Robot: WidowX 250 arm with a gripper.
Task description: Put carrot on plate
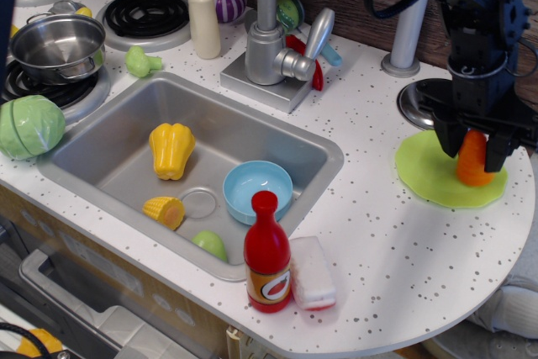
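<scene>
The orange carrot (473, 164) stands upright on the right part of the lime-green plate (424, 176), at the right end of the counter. My gripper (472, 147) comes down from above, with a dark finger on each side of the carrot's upper half. It is opening around the carrot, letting it go. The carrot's top is hidden between the fingers, and its base seems to touch the plate.
A steel lid (412, 103) lies just behind the plate, partly hidden by my arm. The sink (109, 153) holds a yellow pepper (171, 149), a corn piece (165, 210) and a blue bowl (257, 191). A red bottle (267, 254) and a sponge (312, 272) stand at the front edge. The faucet (267, 39) is behind the sink.
</scene>
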